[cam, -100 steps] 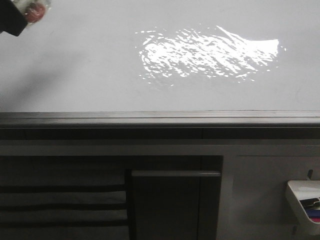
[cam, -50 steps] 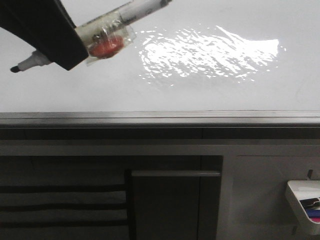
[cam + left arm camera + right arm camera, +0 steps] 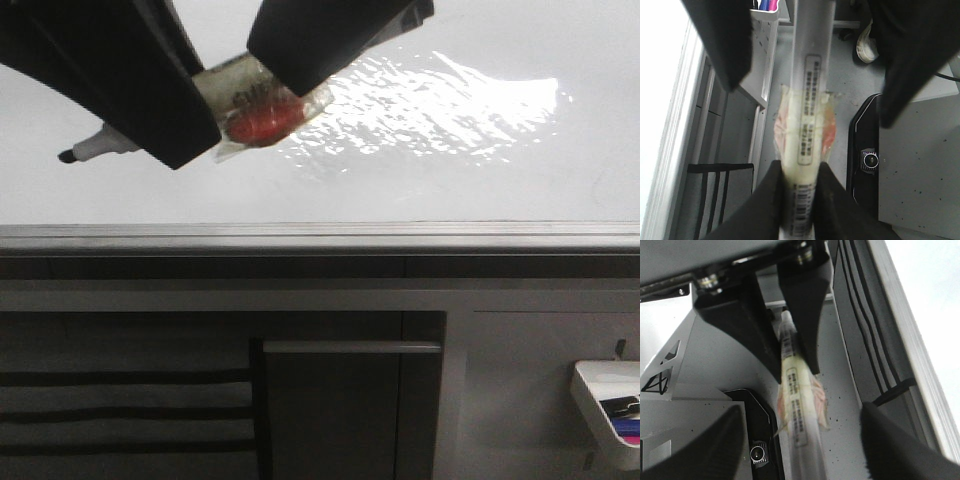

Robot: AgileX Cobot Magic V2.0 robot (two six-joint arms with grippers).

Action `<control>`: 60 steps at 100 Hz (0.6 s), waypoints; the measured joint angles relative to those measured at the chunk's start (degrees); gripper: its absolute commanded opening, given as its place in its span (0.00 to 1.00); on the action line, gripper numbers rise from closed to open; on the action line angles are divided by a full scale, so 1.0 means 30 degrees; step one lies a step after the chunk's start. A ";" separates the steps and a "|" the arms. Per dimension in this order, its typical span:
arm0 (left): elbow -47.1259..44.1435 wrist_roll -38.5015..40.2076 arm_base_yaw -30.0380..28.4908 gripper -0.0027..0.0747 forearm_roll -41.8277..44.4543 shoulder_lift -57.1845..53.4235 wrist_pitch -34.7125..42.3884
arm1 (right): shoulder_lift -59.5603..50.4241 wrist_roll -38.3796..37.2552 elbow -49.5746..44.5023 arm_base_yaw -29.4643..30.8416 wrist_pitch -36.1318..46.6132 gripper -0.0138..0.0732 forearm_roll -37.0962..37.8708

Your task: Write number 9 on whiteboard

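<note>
Front view: a white-barrelled marker pen with a black tip [image 3: 100,145] points left over the large glossy white whiteboard [image 3: 450,170]; whether the tip touches it cannot be told. The black left gripper [image 3: 799,169] is clamped tight on the barrel. Beside it, past a clear-taped orange band [image 3: 262,115], the black right gripper [image 3: 800,415] straddles the pen, fingers spread wide, gripping nothing. At far right hangs a small white plastic tray [image 3: 598,405].
</note>
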State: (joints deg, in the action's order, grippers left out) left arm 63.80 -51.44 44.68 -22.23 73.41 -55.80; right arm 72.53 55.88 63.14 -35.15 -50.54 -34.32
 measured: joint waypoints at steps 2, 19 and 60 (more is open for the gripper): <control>0.0000 0.0000 0.0000 0.01 0.0000 0.0000 0.0000 | 0.0009 0.0000 0.0000 0.0000 0.0034 0.49 -0.0031; 0.0000 -0.0035 0.0025 0.01 0.0000 0.0000 0.0000 | 0.0086 0.0046 0.0000 0.0000 0.0015 0.33 -0.0076; 0.0046 -0.0795 0.0072 0.27 0.0309 0.0000 -0.0040 | 0.0086 0.0340 0.0031 -0.0069 -0.0530 0.11 -0.0228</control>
State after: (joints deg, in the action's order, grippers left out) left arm 63.94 -53.82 44.90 -21.31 73.41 -55.92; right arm 72.79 56.90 63.23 -35.36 -52.13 -35.01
